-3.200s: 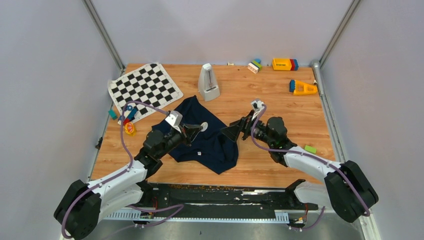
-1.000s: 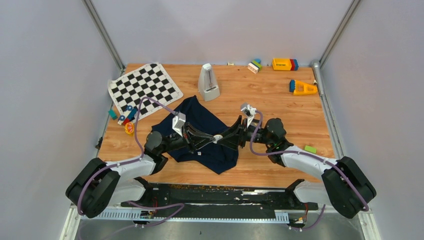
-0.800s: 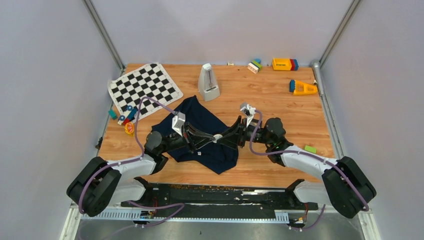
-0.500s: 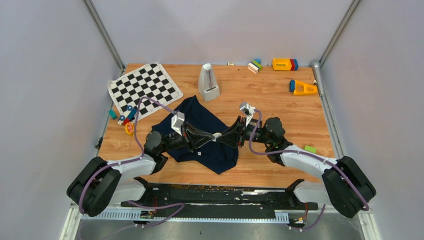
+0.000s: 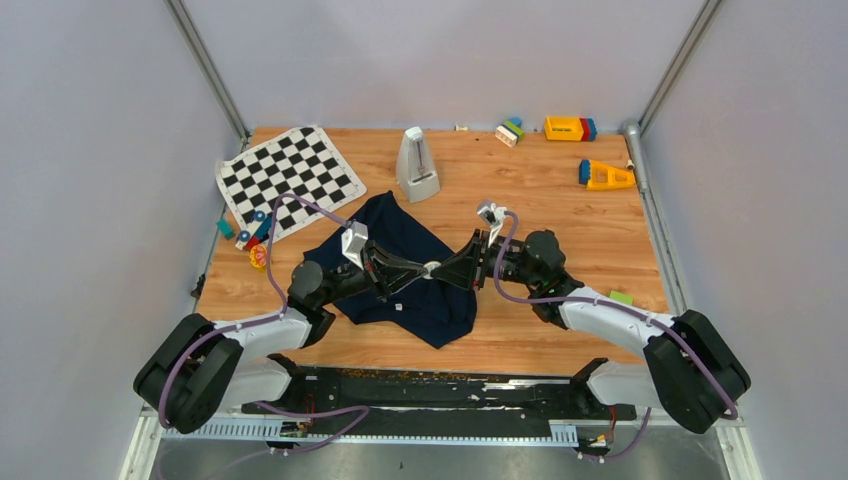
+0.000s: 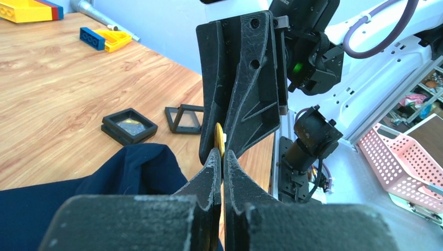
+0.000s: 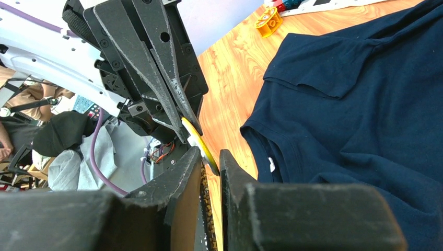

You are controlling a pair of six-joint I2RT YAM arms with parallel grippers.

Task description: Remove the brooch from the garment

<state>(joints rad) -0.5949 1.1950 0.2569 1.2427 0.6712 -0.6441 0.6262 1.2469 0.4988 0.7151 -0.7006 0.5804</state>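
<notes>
The brooch (image 5: 428,268) is a small round disc, whitish from above and yellow-edged up close (image 6: 220,140) (image 7: 201,144). It hangs in the air above the front of the navy garment (image 5: 440,310), which lies crumpled on the wooden table. My left gripper (image 5: 420,268) comes from the left and is shut on the disc's edge (image 6: 222,152). My right gripper (image 5: 437,270) meets it from the right, its two fingers closed on either face of the disc (image 7: 209,157). The garment (image 7: 355,104) lies flat below and is not lifted with the brooch.
A checkered mat (image 5: 290,170) lies at the back left, and a metronome (image 5: 417,165) stands behind the garment. Toy blocks (image 5: 570,128) (image 5: 605,176) are at the back right, a green block (image 5: 621,298) at the right edge. Two black square boxes (image 6: 129,125) sit near the cloth.
My right gripper has slid left up to the brooch and its jaws have narrowed onto it. My left gripper has kept the brooch, shifting slightly up and toward the front.
</notes>
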